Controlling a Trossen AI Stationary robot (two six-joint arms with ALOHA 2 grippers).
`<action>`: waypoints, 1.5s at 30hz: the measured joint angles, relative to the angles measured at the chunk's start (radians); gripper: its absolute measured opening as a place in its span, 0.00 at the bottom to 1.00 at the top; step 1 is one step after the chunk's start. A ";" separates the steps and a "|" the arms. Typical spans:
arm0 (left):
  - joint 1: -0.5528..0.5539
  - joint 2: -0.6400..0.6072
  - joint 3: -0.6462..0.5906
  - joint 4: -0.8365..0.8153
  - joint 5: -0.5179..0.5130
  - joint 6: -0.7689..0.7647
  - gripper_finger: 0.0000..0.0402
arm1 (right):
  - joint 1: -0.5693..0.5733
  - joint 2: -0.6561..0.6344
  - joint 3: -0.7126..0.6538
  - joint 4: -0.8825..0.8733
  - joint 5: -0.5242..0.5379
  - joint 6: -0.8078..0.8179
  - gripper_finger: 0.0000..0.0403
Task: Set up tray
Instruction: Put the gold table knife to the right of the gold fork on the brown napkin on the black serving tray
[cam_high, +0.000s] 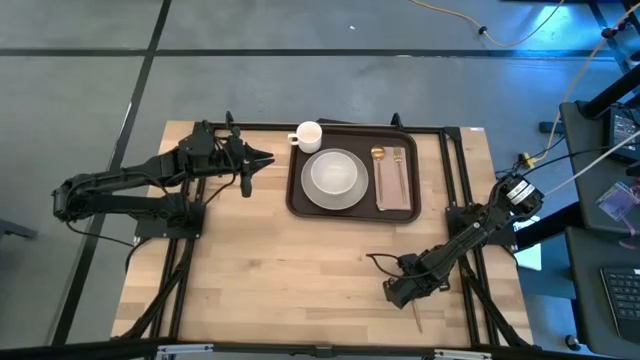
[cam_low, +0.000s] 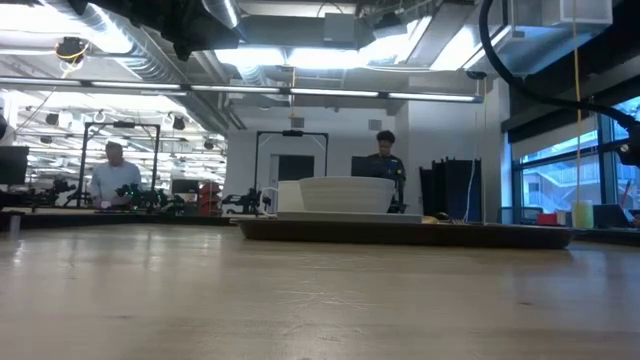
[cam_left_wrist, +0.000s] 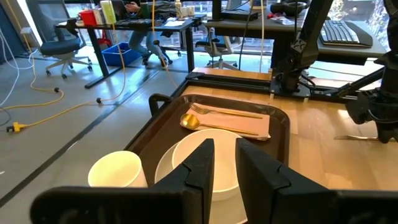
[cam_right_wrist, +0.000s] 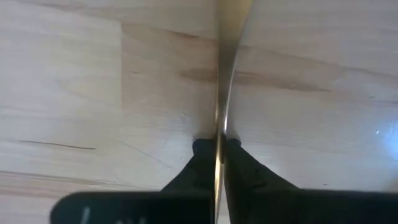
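While the right claw (cam_right_wrist: 217, 144) is pinching shut on a thin gold utensil (cam_right_wrist: 225, 74) lying flat on the table (cam_high: 260, 280), near its front right part, the tray (cam_high: 296, 190) is sitting at the table's far middle.

Tray contents: white plate (cam_high: 334, 178); white cup (cam_high: 307, 135) at the far left corner; pinkish napkin (cam_high: 396, 182) carrying a gold spoon (cam_high: 379, 170) and a second gold piece, likely a fork.

Left claw (cam_left_wrist: 225, 158): hovering just left of the tray, fingers parted a little, holding nothing.

Risk, as judged: the utensil is being held edge-on by the fingertips, so it could be swivelling or slipping as it lifts, since the hold is narrow. Carried to the napkin, it could be knocking the spoon askew.

View notes: only the right wrist view is showing the pinch itself; the high view is giving merely a faint sliver beside the arm. The left wrist view is showing the spoon's bowl. The low view is showing the plate above the tray's rim, with people in the room behind.
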 joint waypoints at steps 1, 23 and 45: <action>0.000 0.000 0.000 0.000 0.000 0.000 0.15 | 0.000 0.000 0.000 -0.002 0.000 0.001 0.02; 0.000 0.000 0.000 0.000 0.000 0.000 0.15 | 0.004 -0.069 -0.002 -0.024 0.097 0.029 0.02; 0.000 0.000 0.000 0.001 0.000 0.009 0.15 | 0.002 -0.131 -0.003 0.007 0.258 0.028 0.00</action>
